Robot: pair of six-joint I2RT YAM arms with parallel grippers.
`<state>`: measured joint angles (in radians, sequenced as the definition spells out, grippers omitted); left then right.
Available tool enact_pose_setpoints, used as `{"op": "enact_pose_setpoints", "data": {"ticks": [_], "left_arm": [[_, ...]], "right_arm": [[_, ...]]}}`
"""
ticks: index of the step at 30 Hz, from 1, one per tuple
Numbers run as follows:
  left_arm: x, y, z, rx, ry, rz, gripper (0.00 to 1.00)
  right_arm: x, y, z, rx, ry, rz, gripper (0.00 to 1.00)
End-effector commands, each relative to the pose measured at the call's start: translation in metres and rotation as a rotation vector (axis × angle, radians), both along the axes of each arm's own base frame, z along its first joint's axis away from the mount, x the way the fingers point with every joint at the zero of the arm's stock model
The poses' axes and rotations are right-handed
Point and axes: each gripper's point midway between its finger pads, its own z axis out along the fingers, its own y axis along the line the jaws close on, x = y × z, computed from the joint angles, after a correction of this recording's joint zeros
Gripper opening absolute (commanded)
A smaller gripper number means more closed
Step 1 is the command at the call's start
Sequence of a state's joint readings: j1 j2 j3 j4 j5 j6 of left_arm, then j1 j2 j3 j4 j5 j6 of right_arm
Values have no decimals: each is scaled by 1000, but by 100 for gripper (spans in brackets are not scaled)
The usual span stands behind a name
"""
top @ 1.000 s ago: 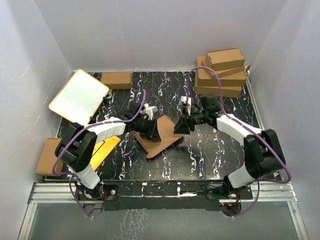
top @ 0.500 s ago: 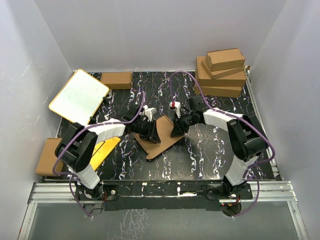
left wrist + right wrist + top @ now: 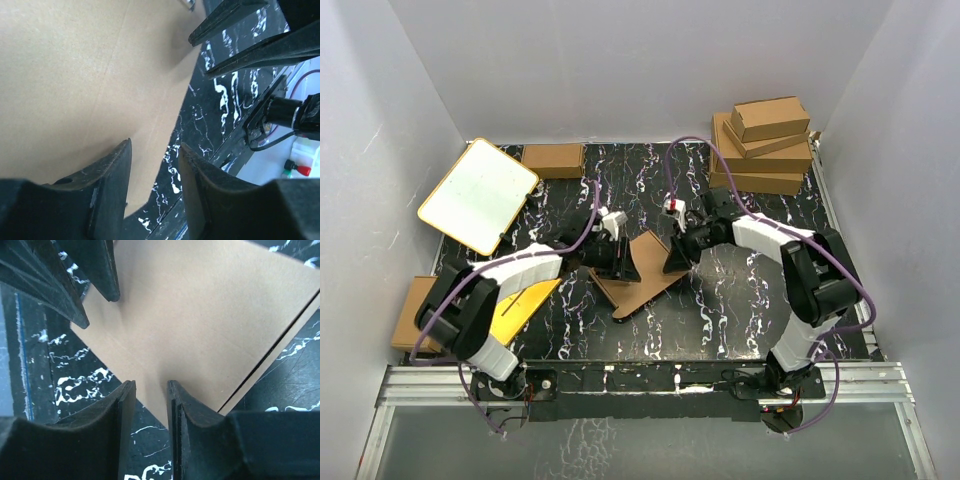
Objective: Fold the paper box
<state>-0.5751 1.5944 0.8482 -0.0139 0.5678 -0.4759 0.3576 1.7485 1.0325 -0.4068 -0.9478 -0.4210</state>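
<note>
The paper box [image 3: 642, 272] is a brown cardboard sheet lying partly folded in the middle of the table, with one panel tilted up. My left gripper [image 3: 624, 262] stands against its left side and my right gripper [image 3: 676, 256] against its right side. In the left wrist view the left gripper [image 3: 155, 146] is open over the cardboard [image 3: 75, 75] edge, with nothing between its fingers. In the right wrist view the right gripper [image 3: 151, 384] is narrowly open, its tips at a corner of the cardboard [image 3: 210, 315], and the gap between them is empty.
A stack of brown boxes [image 3: 765, 140] stands at the back right, and one flat brown box [image 3: 553, 158] at the back. A white board with an orange rim [image 3: 478, 195] leans at the left. A yellow card [image 3: 520, 300] and another brown box [image 3: 415, 312] lie near the left arm.
My right arm has lowered its gripper at the box's right side. The left gripper has opened a little wider. The box has barely moved.
</note>
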Motion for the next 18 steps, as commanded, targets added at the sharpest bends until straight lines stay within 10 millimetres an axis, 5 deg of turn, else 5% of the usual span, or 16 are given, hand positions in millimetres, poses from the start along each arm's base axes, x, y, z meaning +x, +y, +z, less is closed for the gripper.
{"op": "enact_pose_setpoints", "data": {"ticks": [1, 8, 13, 18], "left_arm": [[15, 5, 58, -84, -185, 101, 43], [7, 32, 90, -215, -353, 288, 58], [-3, 58, 79, -312, -370, 469, 88], [-11, 71, 56, -282, -310, 541, 95]], "right_arm": [[0, 4, 61, 168, -126, 47, 39], [33, -16, 55, 192, -59, -139, 56], [50, -16, 26, 151, 63, -184, 55], [58, -20, 3, 109, 143, -212, 52]]}}
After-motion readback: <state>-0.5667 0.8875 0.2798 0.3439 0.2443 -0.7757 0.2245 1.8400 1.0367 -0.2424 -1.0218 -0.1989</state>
